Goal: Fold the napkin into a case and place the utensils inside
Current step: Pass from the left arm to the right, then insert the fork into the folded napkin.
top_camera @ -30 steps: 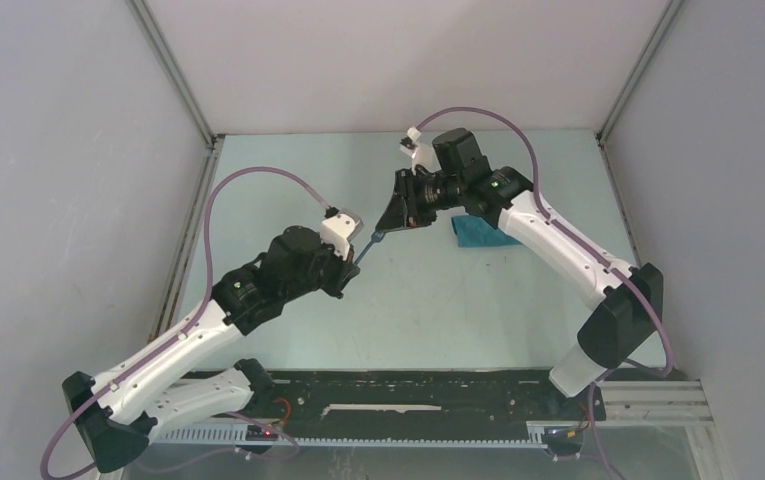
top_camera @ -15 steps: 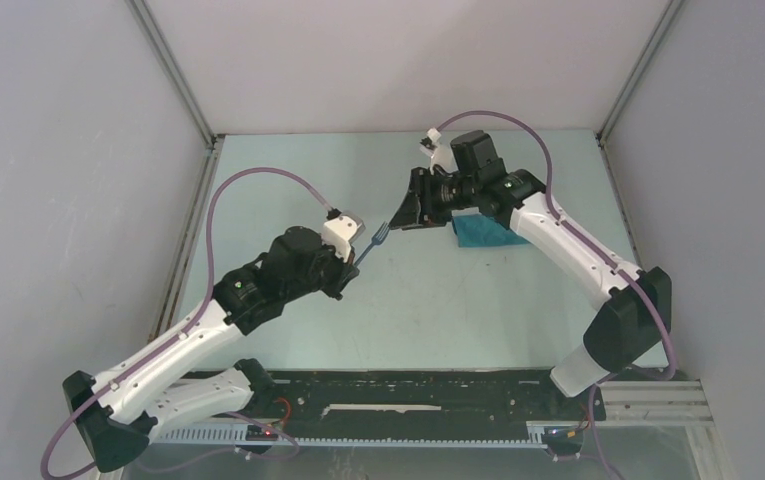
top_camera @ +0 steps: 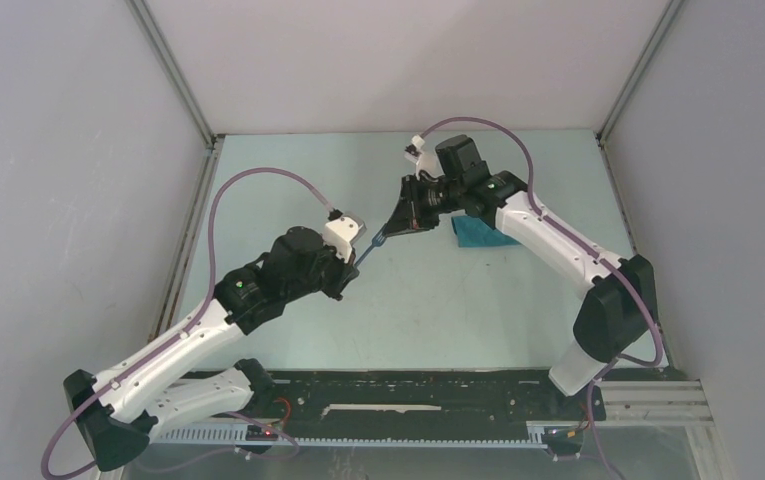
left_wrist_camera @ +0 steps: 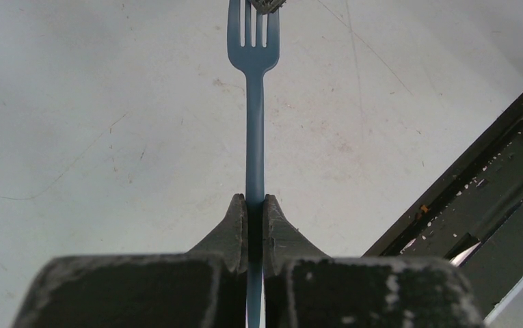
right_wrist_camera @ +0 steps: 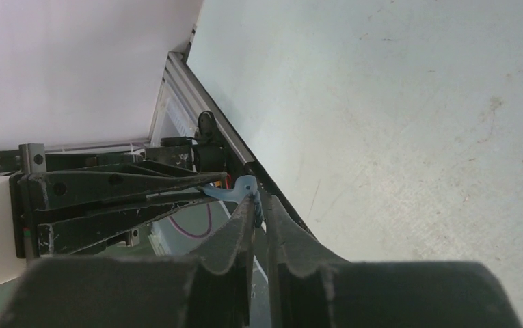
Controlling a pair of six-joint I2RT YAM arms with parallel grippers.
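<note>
— Well, where do we have the fork (left_wrist_camera: 254, 137)?

— Our left gripper (left_wrist_camera: 255, 203) is clenched on its handle, and the tines point away from us over the table (top_camera: 438, 300), toward the right arm.

— And our right gripper (right_wrist_camera: 259, 202)?

— It meets the fork head-on. From the right wrist we see its two fingers drawn in to a narrow slit, with the tine end of the fork between their tips. One finger touches the blue plastic. We cannot tell whether the other presses on it too, so we cannot call it a grasp.

— Where do we see the napkin (top_camera: 470, 232)?

— From above it lies folded on the table, just behind the right arm's wrist, which partly hides it. It is apart from the fork.
</note>
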